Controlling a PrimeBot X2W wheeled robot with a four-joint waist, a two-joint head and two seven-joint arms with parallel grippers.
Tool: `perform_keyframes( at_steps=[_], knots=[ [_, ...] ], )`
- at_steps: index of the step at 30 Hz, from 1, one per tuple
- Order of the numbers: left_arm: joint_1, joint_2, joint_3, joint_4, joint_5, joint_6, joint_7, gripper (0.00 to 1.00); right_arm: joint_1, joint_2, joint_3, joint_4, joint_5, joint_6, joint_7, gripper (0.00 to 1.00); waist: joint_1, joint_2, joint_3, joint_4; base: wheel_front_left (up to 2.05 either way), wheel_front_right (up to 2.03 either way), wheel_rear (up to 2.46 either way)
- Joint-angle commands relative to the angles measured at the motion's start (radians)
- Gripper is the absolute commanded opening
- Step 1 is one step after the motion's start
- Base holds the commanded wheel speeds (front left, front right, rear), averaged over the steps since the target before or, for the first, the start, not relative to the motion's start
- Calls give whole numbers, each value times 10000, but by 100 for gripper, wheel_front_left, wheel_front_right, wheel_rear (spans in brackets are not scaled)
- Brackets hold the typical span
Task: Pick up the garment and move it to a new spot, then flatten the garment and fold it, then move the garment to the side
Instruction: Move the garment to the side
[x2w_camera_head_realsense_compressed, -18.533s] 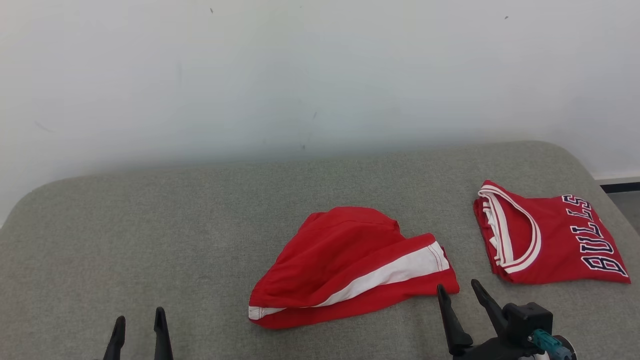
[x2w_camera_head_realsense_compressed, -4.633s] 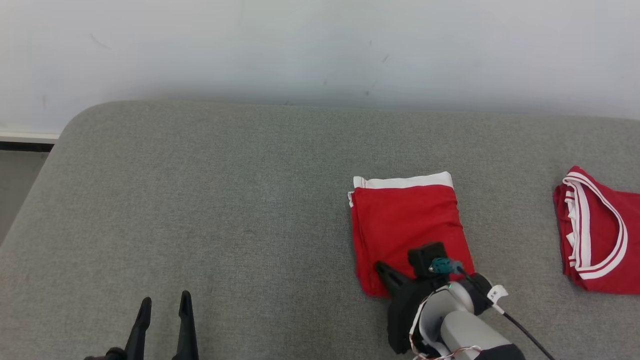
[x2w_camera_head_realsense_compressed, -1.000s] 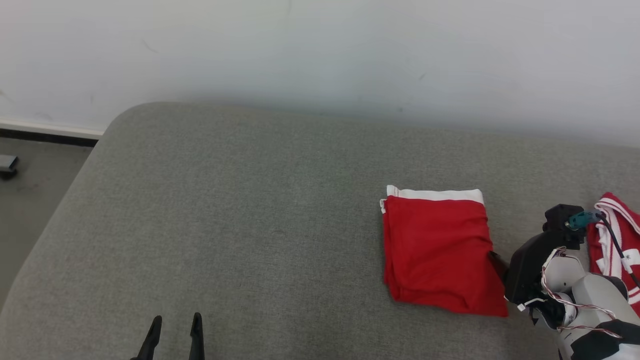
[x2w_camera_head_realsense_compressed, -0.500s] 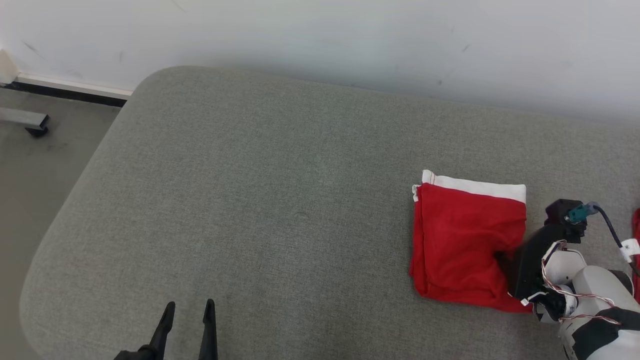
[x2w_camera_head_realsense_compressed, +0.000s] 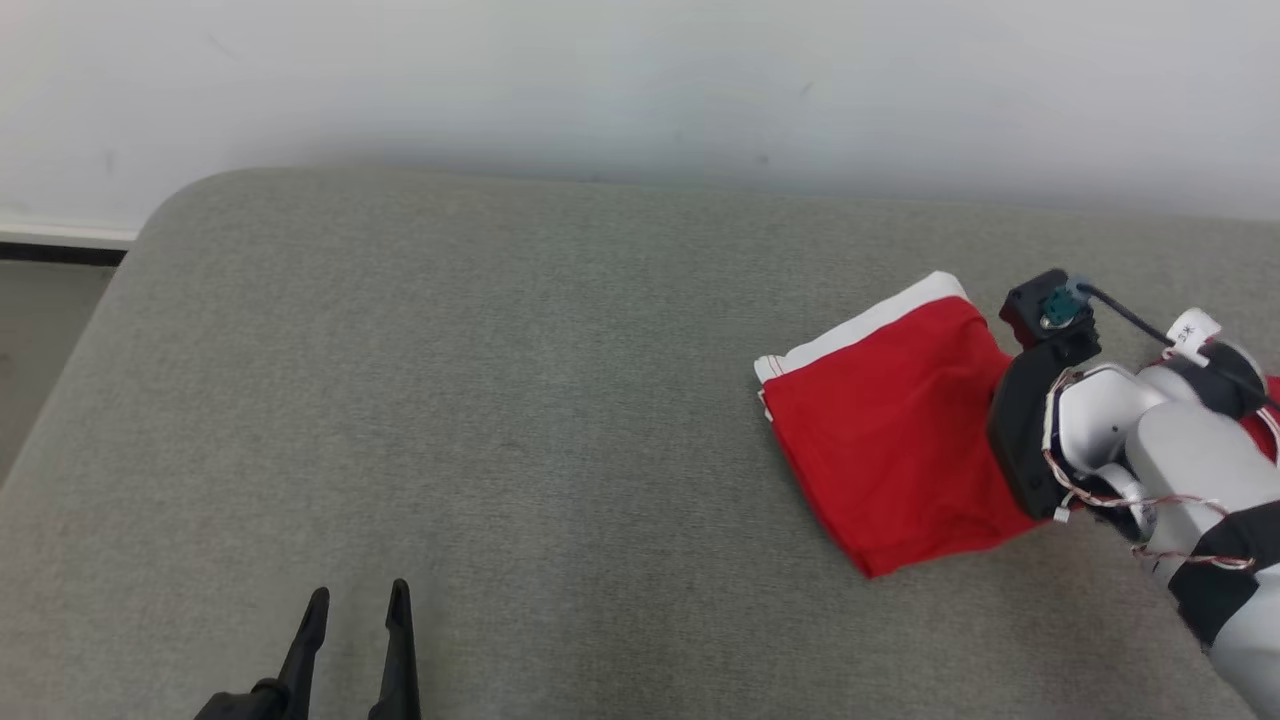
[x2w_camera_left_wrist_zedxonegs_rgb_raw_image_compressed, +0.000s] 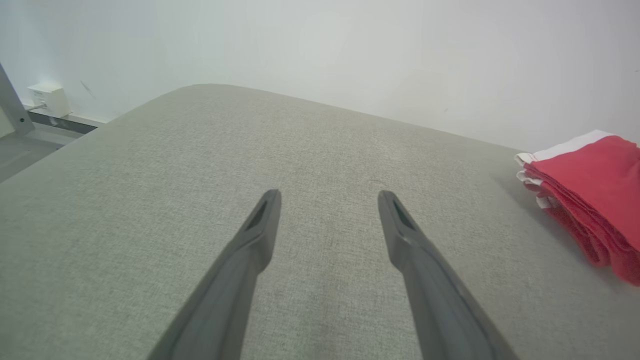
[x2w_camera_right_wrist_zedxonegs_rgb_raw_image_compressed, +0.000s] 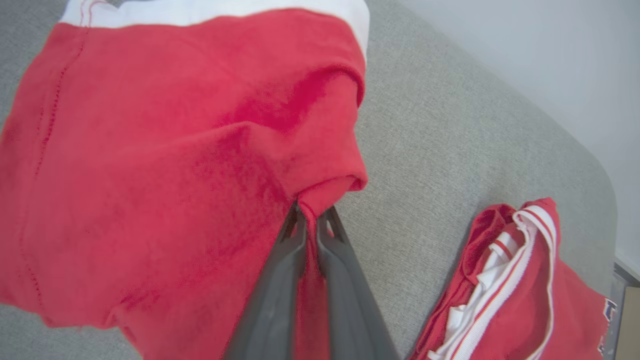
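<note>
Fingers (x2w_camera_right_wrist_zedxonegs_rgb_raw_image_compressed: 280, 270) of the right gripper (x2w_camera_right_wrist_zedxonegs_rgb_raw_image_compressed: 310, 214), apart a second ago, now pinch shut on an edge of the folded red shorts (x2w_camera_head_realsense_compressed: 890, 440), so the final sideways move is probably starting.

— Where do you look from?
— My head looks forward and down over the grey cushion (x2w_camera_head_realsense_compressed: 500, 400) toward the wall (x2w_camera_head_realsense_compressed: 600, 80). My left wrist looks low along it. My right wrist sits close over the red garment (x2w_camera_right_wrist_zedxonegs_rgb_raw_image_compressed: 150, 150), which all three views share.

The folded garment (x2w_camera_head_realsense_compressed: 880, 450) lies on the couch (x2w_camera_head_realsense_compressed: 500, 400), before the wall (x2w_camera_head_realsense_compressed: 600, 80); a jersey (x2w_camera_right_wrist_zedxonegs_rgb_raw_image_compressed: 510, 290) lies just right of it.
</note>
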Motion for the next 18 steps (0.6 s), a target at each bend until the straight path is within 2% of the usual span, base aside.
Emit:
perform_keyframes(
  at_steps=[1,8,12,18],
  knots=[
    [-149,3,32,-106,-84,82,-2,100,-409,-459,466,-404,321,-32,207,0,0,-1,34,-944,0,0,0],
    [-465,3,-38,-281,-224,164,-2,100,-1550,-1428,1502,-1154,1083,-32,329,0,0,-1,502,-2121,0,0,0],
    [-664,3,-32,-330,-118,141,0,100,-1817,-1751,1575,-1049,1225,-32,106,0,0,-1,812,-2438,0,0,0],
    [-1111,14,251,-326,420,-146,-2,100,-2251,-2223,1434,-651,1319,-32,-640,0,0,-1,1599,-3009,0,0,0]
  ],
)
